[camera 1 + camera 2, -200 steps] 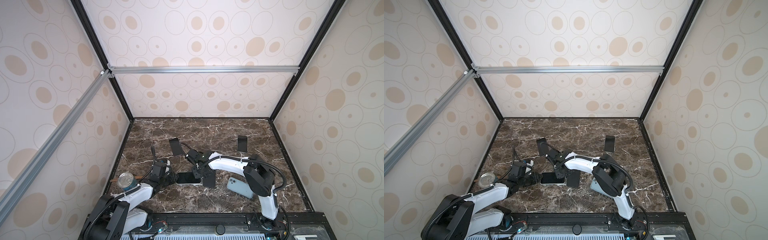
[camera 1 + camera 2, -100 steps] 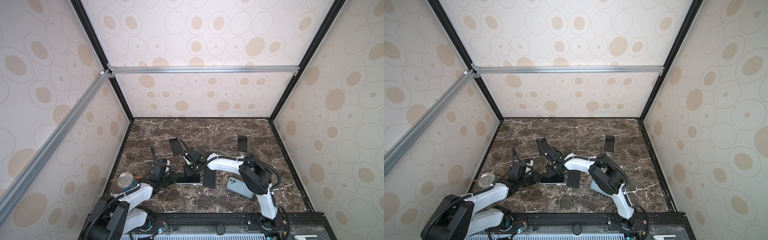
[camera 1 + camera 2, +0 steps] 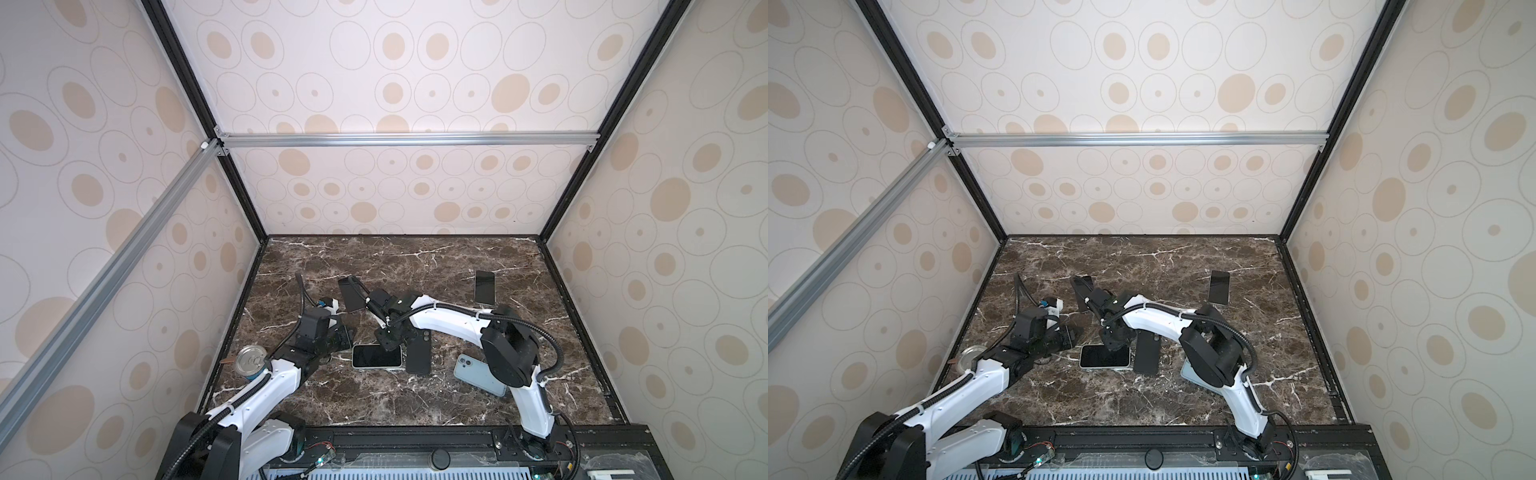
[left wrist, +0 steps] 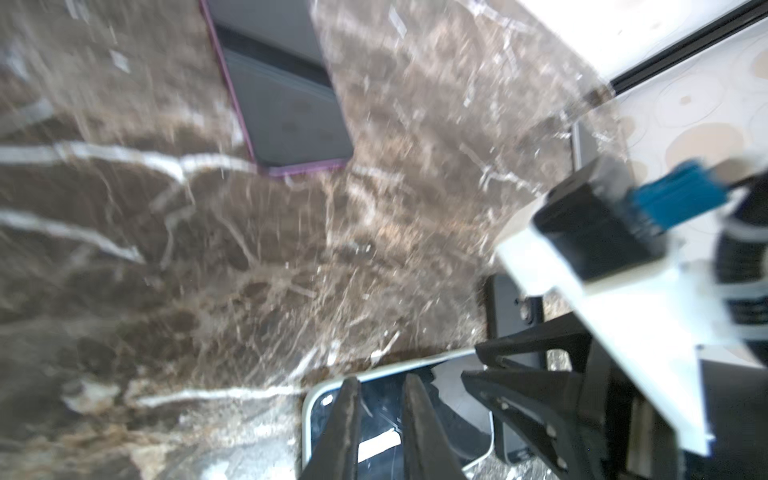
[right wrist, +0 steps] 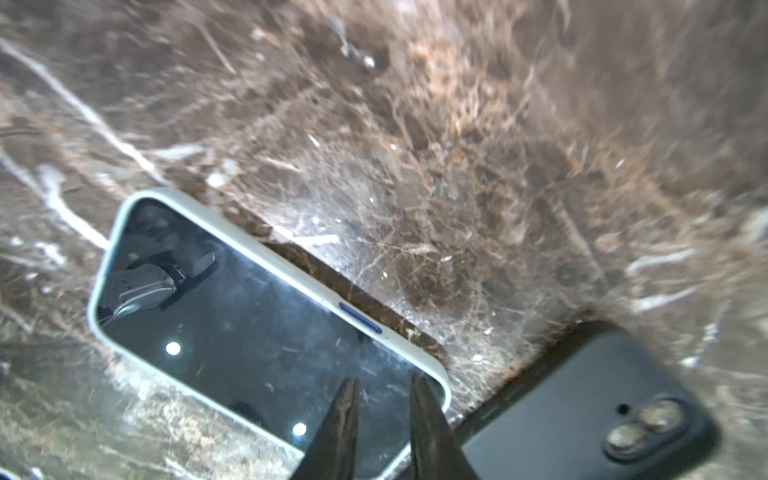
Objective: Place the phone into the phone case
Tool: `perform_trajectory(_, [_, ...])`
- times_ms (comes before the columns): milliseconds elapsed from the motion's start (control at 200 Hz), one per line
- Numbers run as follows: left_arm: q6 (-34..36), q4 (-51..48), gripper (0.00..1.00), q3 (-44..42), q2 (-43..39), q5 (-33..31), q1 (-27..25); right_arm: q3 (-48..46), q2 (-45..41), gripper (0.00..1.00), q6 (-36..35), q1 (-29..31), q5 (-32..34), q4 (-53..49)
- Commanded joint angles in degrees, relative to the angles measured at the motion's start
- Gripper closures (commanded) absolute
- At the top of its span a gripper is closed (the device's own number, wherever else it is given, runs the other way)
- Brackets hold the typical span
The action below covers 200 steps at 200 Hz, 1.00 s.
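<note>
- Bare table (image 3: 374,401) lay open in front of the cased phone (image 3: 377,357).
- A black phone (image 3: 418,353) crowded its right end, the left gripper (image 3: 348,336) its left.
- The right gripper (image 3: 388,343) hung over its far edge.

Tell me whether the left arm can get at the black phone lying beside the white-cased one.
Probably not directly. The black phone lies beyond the white-cased phone from the left end effector, and the right end effector hangs between them, over the cased phone's far end.
</note>
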Motion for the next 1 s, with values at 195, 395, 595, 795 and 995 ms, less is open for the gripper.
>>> perform_trajectory(195, [11.51, -8.11, 0.76, 6.84, -4.60, -4.95, 0.22, -0.17, -11.06, 0.66, -19.18, -0.42, 0.28, 1.34])
perform_trajectory(395, [15.26, -6.37, 0.71, 6.01, -9.33, -4.70, 0.20, -2.95, -15.14, 0.45, -29.21, -0.68, -2.40, 3.25])
perform_trajectory(595, [19.95, -5.46, 0.62, 5.52, -12.61, -2.77, 0.20, -9.20, -18.84, 0.33, -39.86, -1.94, -8.41, 7.63])
perform_trajectory(795, [22.80, -6.24, 0.54, 4.42, -13.53, -5.33, 0.27, -12.33, -20.33, 0.21, -46.68, -4.07, -13.35, 8.15])
perform_trajectory(995, [25.45, -6.65, 0.45, 4.20, -15.39, -10.18, 0.21, -12.15, -17.58, 0.11, -50.04, -5.60, -13.26, 6.94])
